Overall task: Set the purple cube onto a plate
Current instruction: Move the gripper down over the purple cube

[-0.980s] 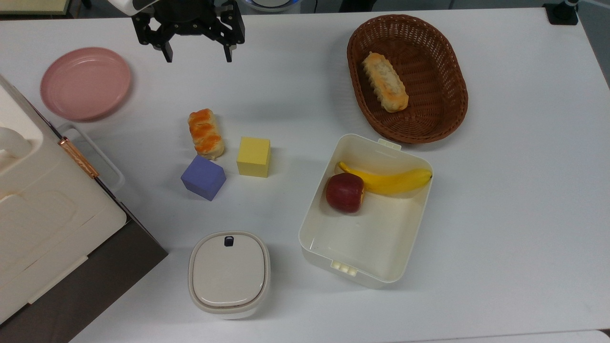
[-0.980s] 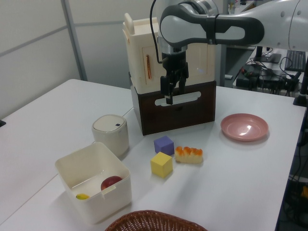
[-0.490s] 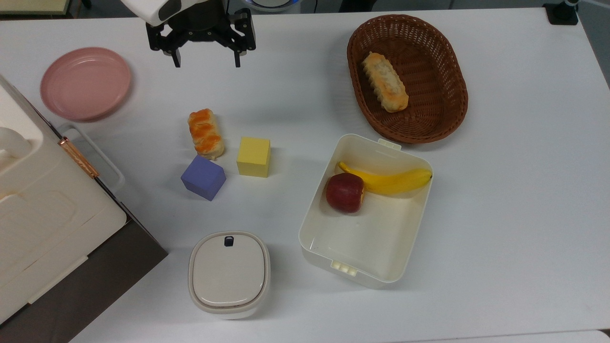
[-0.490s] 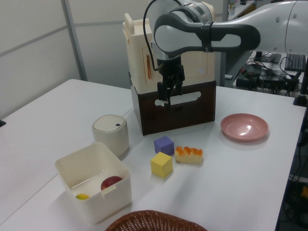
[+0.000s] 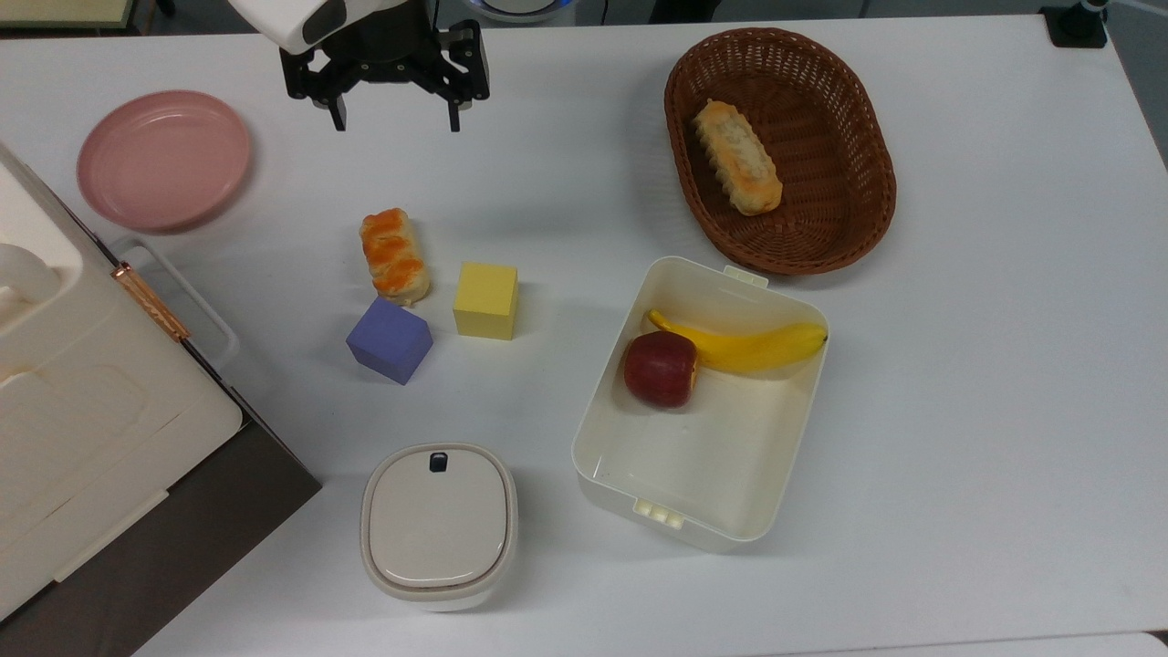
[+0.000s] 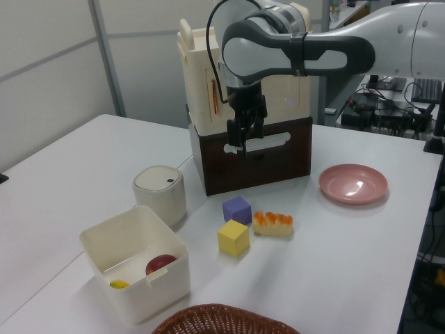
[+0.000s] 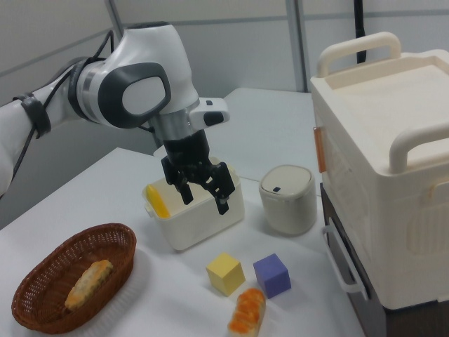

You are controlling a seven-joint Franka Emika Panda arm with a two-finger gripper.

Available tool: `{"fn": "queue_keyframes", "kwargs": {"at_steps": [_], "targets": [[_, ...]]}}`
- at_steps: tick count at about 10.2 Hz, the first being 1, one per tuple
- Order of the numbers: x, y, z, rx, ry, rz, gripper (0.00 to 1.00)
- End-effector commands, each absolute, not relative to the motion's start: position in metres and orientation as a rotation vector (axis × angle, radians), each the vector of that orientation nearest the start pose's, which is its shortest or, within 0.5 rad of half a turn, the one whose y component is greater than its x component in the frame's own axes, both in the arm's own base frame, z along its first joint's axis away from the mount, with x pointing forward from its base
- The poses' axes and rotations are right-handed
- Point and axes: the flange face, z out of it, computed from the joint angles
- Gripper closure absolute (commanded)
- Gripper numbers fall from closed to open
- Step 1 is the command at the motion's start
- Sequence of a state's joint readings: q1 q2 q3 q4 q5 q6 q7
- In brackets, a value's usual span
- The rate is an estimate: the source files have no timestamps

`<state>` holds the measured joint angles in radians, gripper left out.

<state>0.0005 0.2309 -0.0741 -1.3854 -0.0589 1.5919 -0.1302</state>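
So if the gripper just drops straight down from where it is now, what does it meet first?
Probably bare table. The open gripper hangs short of the pastry and purple cube, though depth is uncertain.

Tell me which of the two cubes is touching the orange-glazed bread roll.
The purple cube. In the top view its upper corner meets the end of the bread roll, while the yellow cube sits apart on the top view's right with bare table between.

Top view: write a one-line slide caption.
Open gripper hovers above the table; purple cube sits untouched beside yellow cube, pink plate empty.
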Motion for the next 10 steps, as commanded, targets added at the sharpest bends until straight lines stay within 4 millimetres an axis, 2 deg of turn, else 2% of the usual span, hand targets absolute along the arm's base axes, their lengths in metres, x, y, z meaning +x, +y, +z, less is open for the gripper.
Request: {"fn": "queue_keyframes", "kwargs": {"at_steps": [1,2,3,5,6,7,8,10], "targets": [[0.636,-0.064,0.573,-3.200,0.134,-0.039,0.00],[0.645,-0.073,0.555,-3.194,0.256,-0.038,0.00],[0.654,-0.075,0.528,-3.191,0.335,0.018,0.00],[0.678,-0.094,0.490,-3.155,0.583,-0.071,0.00],[0.684,-0.111,0.470,-3.148,0.620,-0.065,0.00],[0.694,-0.116,0.447,-3.150,0.631,-0.090,0.00],[0.703,-0.116,0.425,-3.157,0.627,-0.111,0.00],[0.710,-0.115,0.398,-3.151,0.625,-0.111,0.00]]}}
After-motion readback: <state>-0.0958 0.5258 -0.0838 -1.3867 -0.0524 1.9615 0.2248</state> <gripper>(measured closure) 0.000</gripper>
